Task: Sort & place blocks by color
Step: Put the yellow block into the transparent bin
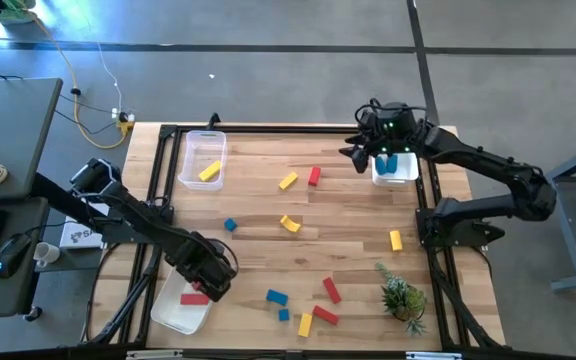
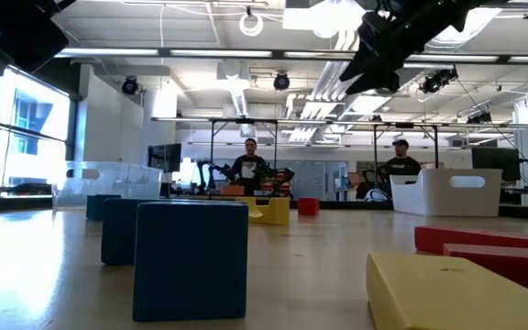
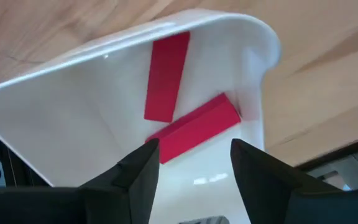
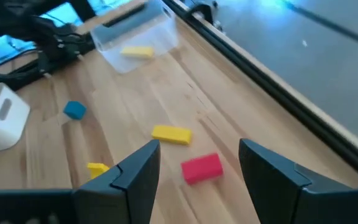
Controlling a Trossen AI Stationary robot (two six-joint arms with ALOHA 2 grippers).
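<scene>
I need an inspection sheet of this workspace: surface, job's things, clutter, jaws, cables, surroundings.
Surface: wooden table, black-framed.
Job's things: two red blocks in the near-left white bin; yellow block in the clear bin; two blue blocks in the far-right white bin; others scattered.
Clutter: small green plant.
Jaws: left gripper open over the near-left bin; right gripper open, empty.
Cables: yellow cable on the floor.
Surroundings: two people behind.
</scene>
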